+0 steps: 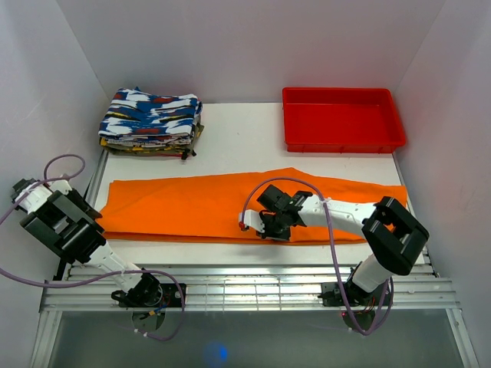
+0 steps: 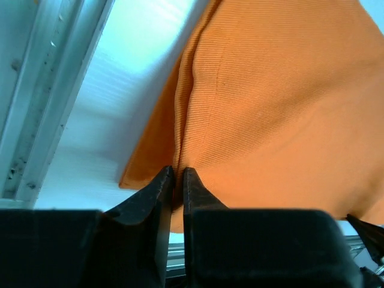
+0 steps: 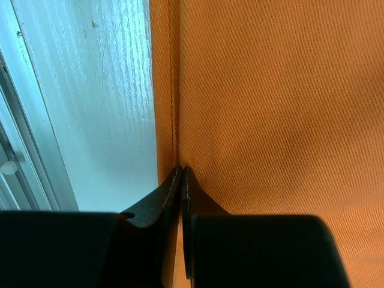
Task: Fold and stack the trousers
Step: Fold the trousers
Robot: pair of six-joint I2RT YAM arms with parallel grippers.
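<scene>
The trousers [image 1: 230, 205] are laid flat across the middle of the white table [image 1: 238, 146], as one long bright-orange band that runs from 9 o'clock to 3 o'clock in the top view. The cloth is soft and plain. A fine diagonal rib of the weave is seen in both wrist views, where a doubled edge with a seam line is also shown. The near edge is straight, while the far edge rises to a low peak a little right of the centre. The left gripper [image 2: 178, 171] is clenched on the near corner at the 9 o'clock end of the garment, and orange cloth is pinched between its black fingers [image 2: 153, 192]. The right gripper [image 3: 180, 170] is likewise closed on the near edge, about the middle of the band, with cloth nipped between its tips. At 11 o'clock from the trousers a stack of folded clothes [image 1: 151, 124], patterned in blue, white and red, is placed apart from the orange cloth. At 1 o'clock a rigid red plastic tray [image 1: 344, 144] with a raised rim is standing, also apart. At 6 o'clock a strip of bare table is found and then a slatted metal rail [image 1: 253, 285]. The table is enclosed by white walls [image 1: 245, 46] at 9, 12 and 3 o'clock, and the ends of the garment lie close to the side edges.
</scene>
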